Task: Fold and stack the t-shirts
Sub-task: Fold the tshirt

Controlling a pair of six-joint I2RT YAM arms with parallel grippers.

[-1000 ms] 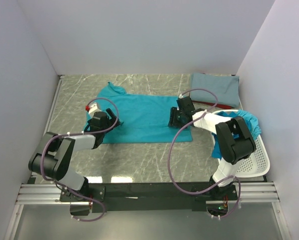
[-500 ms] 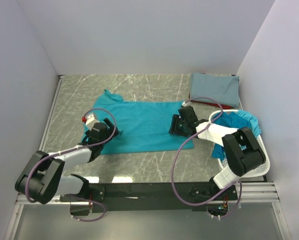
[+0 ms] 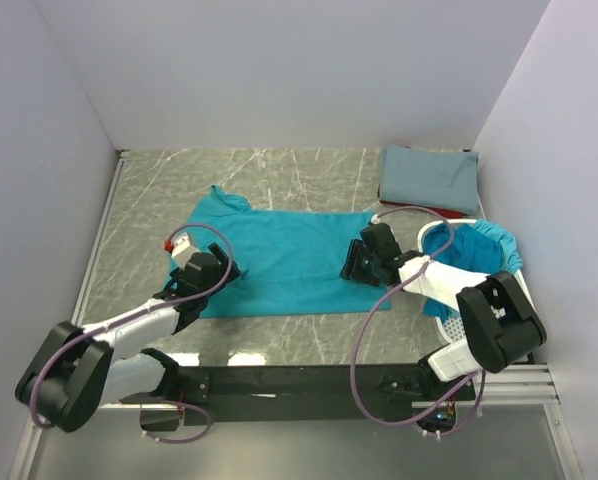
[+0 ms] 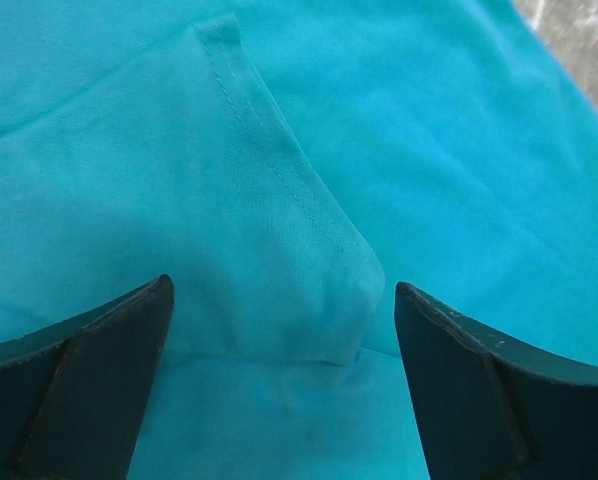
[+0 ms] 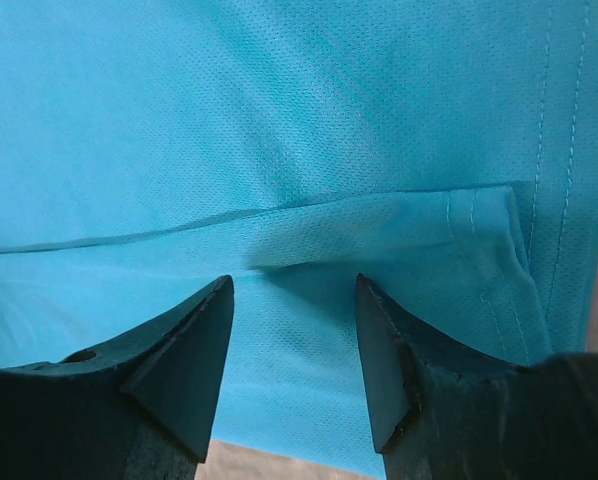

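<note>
A teal t-shirt (image 3: 279,255) lies spread flat on the marble table, one sleeve at the far left. My left gripper (image 3: 217,272) is at the shirt's near left edge. In the left wrist view it (image 4: 281,287) is open, its jaws wide apart over a folded sleeve flap (image 4: 269,250). My right gripper (image 3: 356,264) is at the shirt's right end. In the right wrist view it (image 5: 294,280) is open, low over the hem fold (image 5: 399,240). A folded grey-blue shirt (image 3: 431,177) lies at the back right on a dark red one (image 3: 431,211).
A white perforated basket (image 3: 499,318) stands at the right near edge, with another teal shirt (image 3: 474,246) hanging over its rim. Walls enclose the table on the left, back and right. Bare marble (image 3: 159,200) lies left of the shirt.
Both grippers have drawn back toward the near edge. The teal shirt has slid nearer with them and lies flatter.
</note>
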